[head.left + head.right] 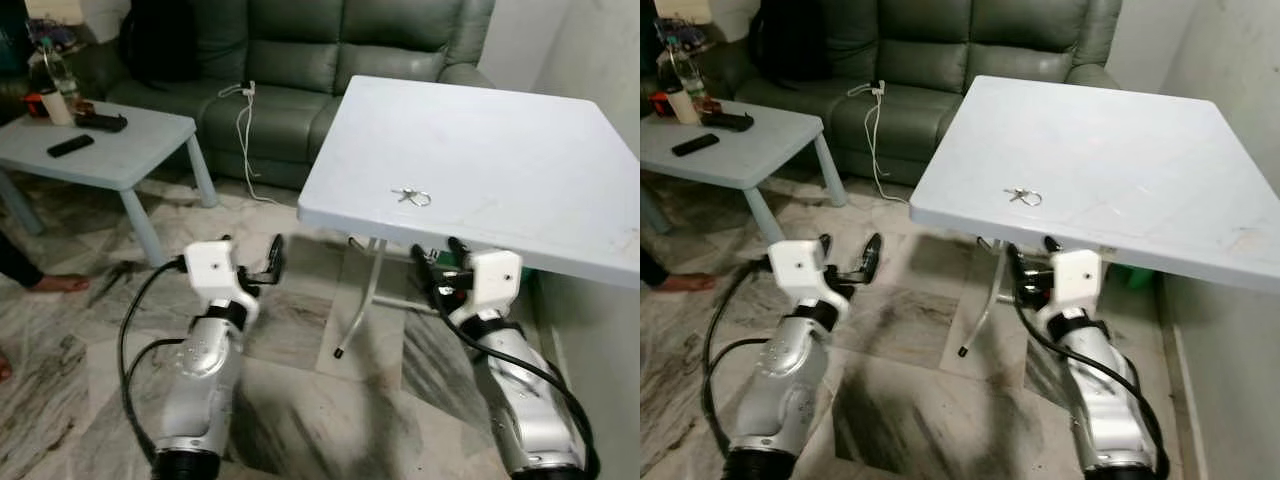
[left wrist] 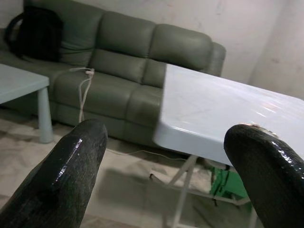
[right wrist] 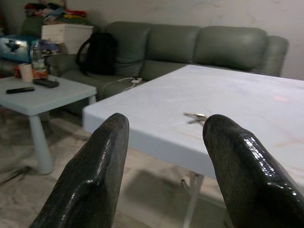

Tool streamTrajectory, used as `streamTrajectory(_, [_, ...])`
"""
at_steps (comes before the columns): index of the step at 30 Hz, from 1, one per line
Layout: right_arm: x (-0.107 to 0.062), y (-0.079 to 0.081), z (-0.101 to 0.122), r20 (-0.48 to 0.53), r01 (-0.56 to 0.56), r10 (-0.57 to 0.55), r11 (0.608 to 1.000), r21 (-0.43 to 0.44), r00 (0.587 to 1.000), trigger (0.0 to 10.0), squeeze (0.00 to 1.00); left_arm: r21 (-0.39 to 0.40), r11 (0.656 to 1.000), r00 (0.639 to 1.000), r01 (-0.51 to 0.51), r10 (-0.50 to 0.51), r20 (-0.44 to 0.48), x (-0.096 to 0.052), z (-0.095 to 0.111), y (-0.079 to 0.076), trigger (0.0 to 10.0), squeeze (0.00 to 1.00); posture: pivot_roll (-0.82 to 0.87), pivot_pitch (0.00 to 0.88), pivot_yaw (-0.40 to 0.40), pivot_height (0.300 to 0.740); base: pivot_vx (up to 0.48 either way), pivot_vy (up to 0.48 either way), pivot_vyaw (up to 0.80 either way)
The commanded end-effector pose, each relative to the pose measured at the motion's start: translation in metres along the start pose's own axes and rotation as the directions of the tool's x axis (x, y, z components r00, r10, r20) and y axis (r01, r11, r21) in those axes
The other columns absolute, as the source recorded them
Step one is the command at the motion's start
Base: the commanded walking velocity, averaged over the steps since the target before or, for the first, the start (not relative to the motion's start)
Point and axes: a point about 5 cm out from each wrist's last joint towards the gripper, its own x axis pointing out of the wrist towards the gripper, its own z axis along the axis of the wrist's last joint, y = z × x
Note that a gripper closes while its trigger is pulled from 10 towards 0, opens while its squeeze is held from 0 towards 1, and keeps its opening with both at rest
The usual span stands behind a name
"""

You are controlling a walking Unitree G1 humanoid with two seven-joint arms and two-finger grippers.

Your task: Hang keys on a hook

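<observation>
Living room, green sofa (image 1: 300, 60) behind the white table (image 1: 520, 170). Your keys (image 1: 411, 196) lie near its front edge. Left gripper (image 1: 252, 262) and right gripper (image 1: 434, 262) both spread wide, higher than that edge. No readable writing.

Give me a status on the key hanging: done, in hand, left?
Done: nothing yet; the keys lie on the white table near its front edge. In hand: nothing; the left gripper and right gripper are both open, higher than the table edge. Left: grasp, then hang; no hook visible.
</observation>
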Motion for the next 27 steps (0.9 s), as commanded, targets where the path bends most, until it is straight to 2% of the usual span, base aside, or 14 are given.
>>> streamTrajectory(1, [-0.0024,-0.0071,0.0023,0.000,0.023,-0.023,1.000,-0.004,1.000,10.0,0.00,-0.016,0.999,1.000,0.030,-0.030,0.007,0.0013,0.0016,-0.0075,10.0,0.00,-0.04,0.002,-0.077,0.740,0.000,0.000,0.00])
streamTrajectory(27, [-0.0026,-0.0034,0.0021,-0.002,0.004,-0.004,1.000,0.004,1.000,10.0,0.00,-0.016,0.999,0.999,0.036,-0.035,0.004,-0.0003,0.0007,-0.0106,10.0,0.00,-0.03,0.000,-0.084,0.740,0.259,0.000,0.00])
